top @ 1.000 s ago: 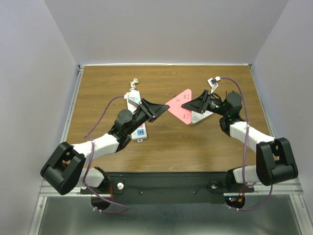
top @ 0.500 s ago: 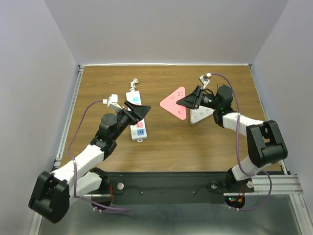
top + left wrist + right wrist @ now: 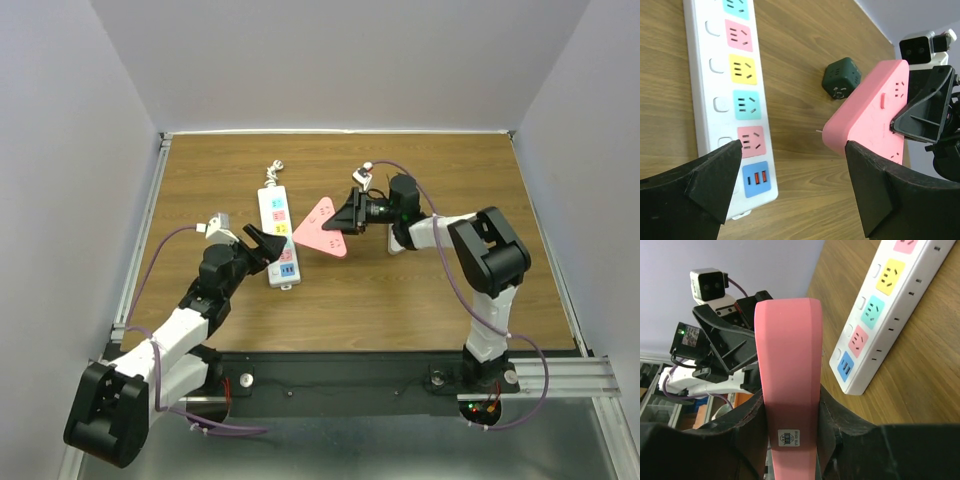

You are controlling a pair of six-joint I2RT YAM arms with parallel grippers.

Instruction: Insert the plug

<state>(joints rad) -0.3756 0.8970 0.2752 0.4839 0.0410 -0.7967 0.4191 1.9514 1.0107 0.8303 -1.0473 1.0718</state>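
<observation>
The plug is a pink triangular adapter block held roughly flat above the table, right of the white power strip. My right gripper is shut on it; in the right wrist view both fingers press the block's flat faces. The strip has several coloured sockets and a blue USB panel at its near end. My left gripper is open over the strip's near end. In the left wrist view its fingers frame the strip's near end and some table, with nothing held between them, and the pink block hangs just beyond the right finger.
A dark green cube adapter lies on the table beyond the pink block. The strip's coiled cable end is at the back. A pale grey adapter peeks out under the right arm. Walls close the table's back and sides.
My left gripper has opened and drawn back to the left, near the strip's near end. The right gripper has carried the pink block leftward, close to the strip.
</observation>
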